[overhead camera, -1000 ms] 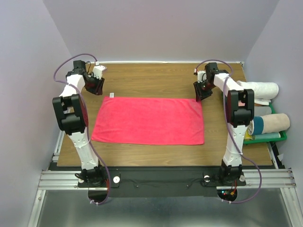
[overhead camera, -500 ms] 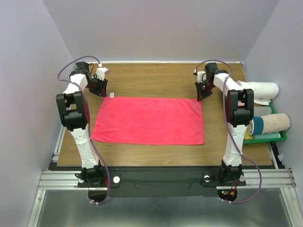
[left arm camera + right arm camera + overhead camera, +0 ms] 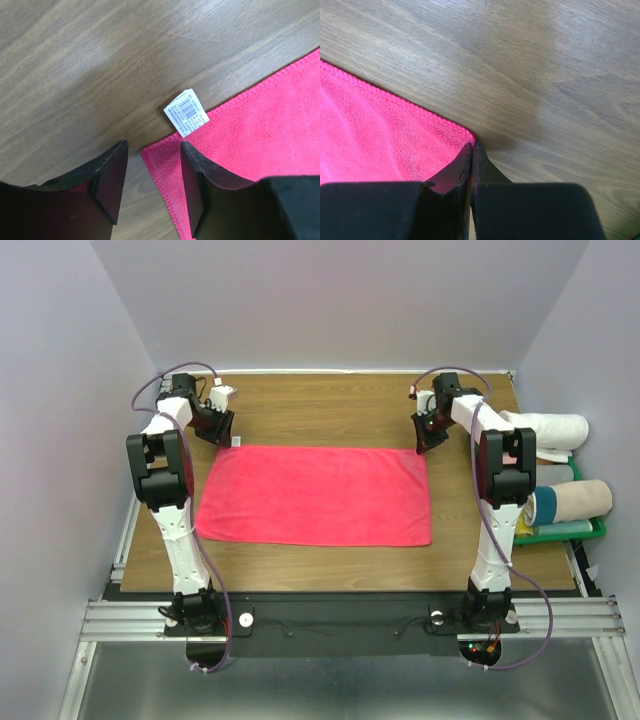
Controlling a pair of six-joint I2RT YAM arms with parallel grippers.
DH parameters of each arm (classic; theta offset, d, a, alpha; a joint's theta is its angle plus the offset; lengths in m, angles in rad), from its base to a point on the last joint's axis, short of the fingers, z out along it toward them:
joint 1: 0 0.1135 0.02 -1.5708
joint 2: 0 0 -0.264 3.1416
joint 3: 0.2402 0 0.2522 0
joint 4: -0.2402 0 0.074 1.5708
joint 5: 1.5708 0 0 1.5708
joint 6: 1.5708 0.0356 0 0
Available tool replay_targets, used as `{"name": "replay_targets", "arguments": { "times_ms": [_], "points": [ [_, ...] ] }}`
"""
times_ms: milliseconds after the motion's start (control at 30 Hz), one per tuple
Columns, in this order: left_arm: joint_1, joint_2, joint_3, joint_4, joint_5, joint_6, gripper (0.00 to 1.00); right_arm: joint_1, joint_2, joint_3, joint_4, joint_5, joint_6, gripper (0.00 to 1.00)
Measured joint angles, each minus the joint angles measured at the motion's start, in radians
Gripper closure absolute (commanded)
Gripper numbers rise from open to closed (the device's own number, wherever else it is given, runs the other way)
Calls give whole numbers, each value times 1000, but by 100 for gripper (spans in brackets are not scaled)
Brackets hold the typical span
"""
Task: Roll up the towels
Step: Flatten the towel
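Note:
A bright pinkish-red towel [image 3: 315, 495] lies flat and spread out on the wooden table [image 3: 320, 400]. Its small white tag [image 3: 236, 441] sticks out at the far left corner. My left gripper [image 3: 222, 429] is open just above that corner. In the left wrist view its jaws [image 3: 152, 150] straddle the towel's corner [image 3: 165, 160], with the tag [image 3: 186, 112] just ahead of them. My right gripper [image 3: 425, 440] is at the far right corner. In the right wrist view it [image 3: 472, 146] is shut, its tips pinching the very corner of the towel [image 3: 380, 135].
A green tray [image 3: 592, 528] stands on the table's right side. It holds a rolled white towel [image 3: 550, 430] and a rolled beige and teal towel [image 3: 575, 500]. Walls close in the left, back and right sides.
My left gripper has moved right and a little nearer, from just left of the towel's tagged corner to over it. The right gripper and towel have not moved.

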Motion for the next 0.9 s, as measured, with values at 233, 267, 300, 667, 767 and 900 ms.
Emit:
{"name": "replay_targets", "arguments": {
  "times_ms": [233,267,300,667,767,900],
  "points": [
    [-6,5,0,23,-11,-13,78,0,0,0,0,-2,-6,99],
    [-8,6,0,24,-11,-14,78,0,0,0,0,-2,-6,99],
    [-8,6,0,24,-11,-15,78,0,0,0,0,-2,-7,99],
    [-10,6,1,5,1,-13,46,0,1,0,0,-2,-10,99],
    [-10,5,1,4,0,-13,47,0,1,0,0,-2,-13,99],
    [-12,4,1,6,-13,-15,49,0,1,0,0,-2,-14,99]
  ]
}}
